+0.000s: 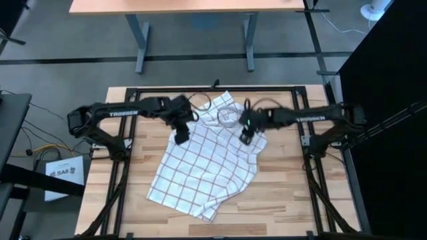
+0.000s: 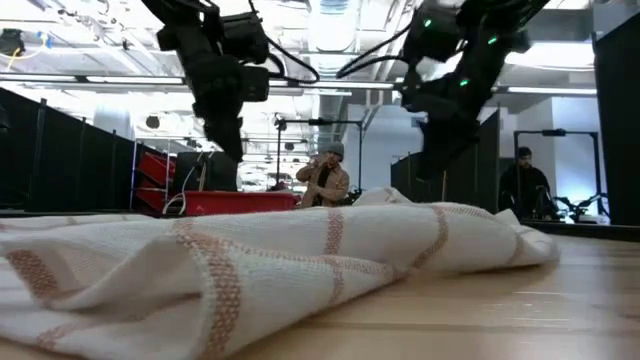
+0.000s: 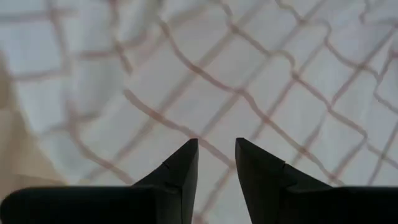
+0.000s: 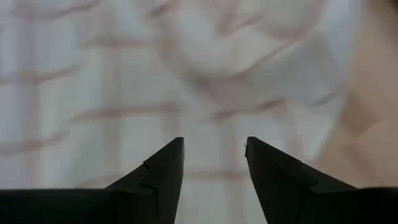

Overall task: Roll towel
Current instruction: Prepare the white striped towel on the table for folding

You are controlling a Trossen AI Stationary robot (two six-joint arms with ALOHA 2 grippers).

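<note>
Wooden table (image 1: 300, 193) holds towel (image 1: 207, 167) beneath both open grippers, left gripper (image 1: 181, 138), right gripper (image 1: 245, 138).

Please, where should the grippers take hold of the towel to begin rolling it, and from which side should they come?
Probably the far edge of the towel, coming straight down from above. The cloth lies spread and slightly rumpled, and the left gripper and right gripper, both open, hang over its left and right sides, where raised folds offer something to pinch.

Bright ceiling lights glare in the low view; both wrist views blur.
</note>
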